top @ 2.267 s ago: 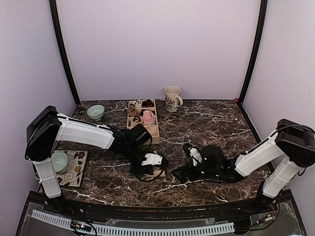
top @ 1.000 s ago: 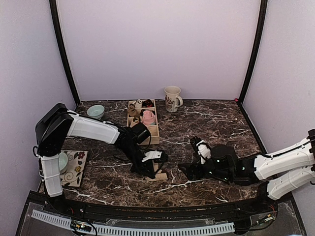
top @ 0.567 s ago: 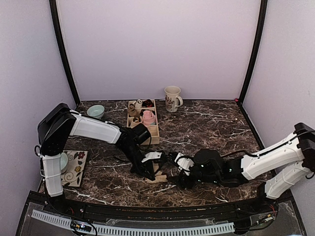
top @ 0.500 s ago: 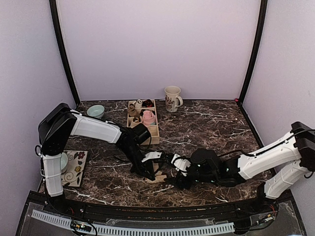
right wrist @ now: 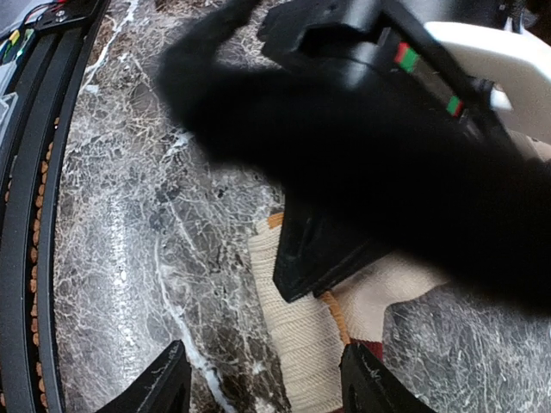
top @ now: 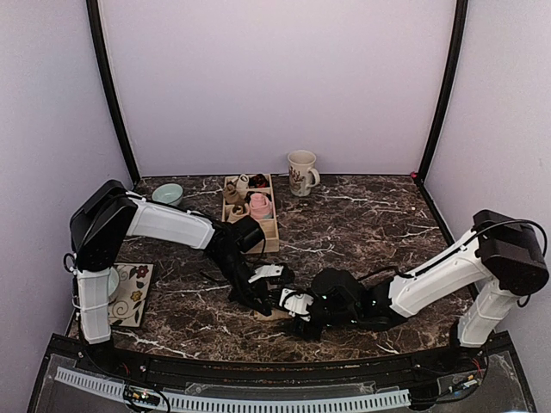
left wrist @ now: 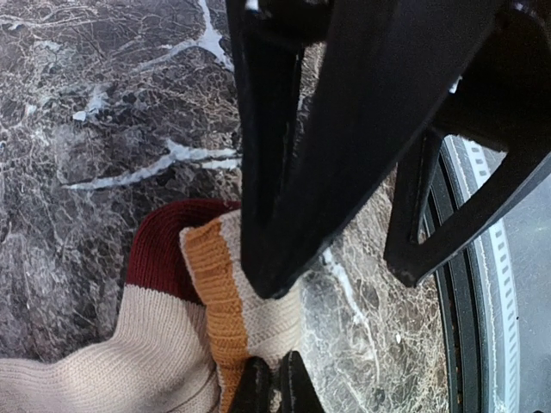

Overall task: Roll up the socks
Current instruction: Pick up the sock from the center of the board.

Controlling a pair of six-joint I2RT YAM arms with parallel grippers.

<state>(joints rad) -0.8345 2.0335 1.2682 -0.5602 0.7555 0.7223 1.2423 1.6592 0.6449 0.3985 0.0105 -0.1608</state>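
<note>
Two grippers crowd socks (left wrist: 164, 353) near the table's (top: 362, 215) front edge; we see left gripper (left wrist: 272, 387) pinching them, blocking right gripper's (right wrist: 263, 379) spread fingers.

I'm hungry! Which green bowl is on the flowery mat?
The pale green round bowl at the near left; the other bowl stands on bare marble tabletop farther back.

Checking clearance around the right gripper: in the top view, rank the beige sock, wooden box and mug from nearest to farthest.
1. beige sock, at the right gripper, front centre.
2. wooden box, behind it, slightly left.
3. mug, by the back wall.
</note>
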